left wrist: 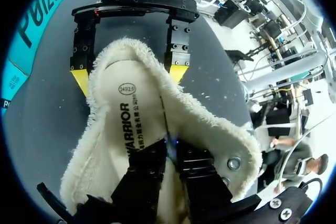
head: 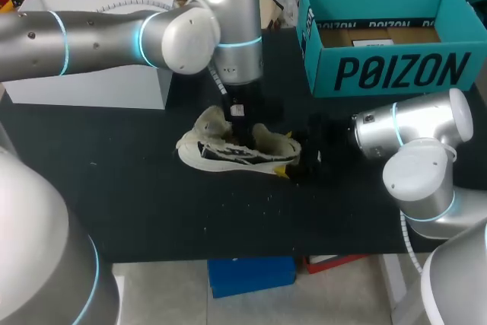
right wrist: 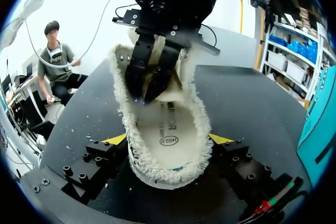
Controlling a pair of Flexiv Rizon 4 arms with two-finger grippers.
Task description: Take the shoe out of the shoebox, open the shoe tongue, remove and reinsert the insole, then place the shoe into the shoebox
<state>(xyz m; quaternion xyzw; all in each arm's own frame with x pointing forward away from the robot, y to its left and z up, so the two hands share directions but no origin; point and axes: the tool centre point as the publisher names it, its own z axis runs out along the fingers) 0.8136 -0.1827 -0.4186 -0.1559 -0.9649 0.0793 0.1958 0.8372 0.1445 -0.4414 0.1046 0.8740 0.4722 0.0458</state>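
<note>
Shoe on the table, heel between my right gripper's tips; left gripper nearly closed inside, apparently pinching the insole. It's thin and floppy, so I'd lift by its edge.

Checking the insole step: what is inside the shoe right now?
The pale insole lies inside the shoe, and the left end effector is down inside above it. That end effector covers the toe end; whether it grips the insole cannot be seen.

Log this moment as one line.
shoe: on table, out of box | right gripper: open around heel | left gripper: shut, tips down inside shoe at insole | box: open, behind shoe
</note>
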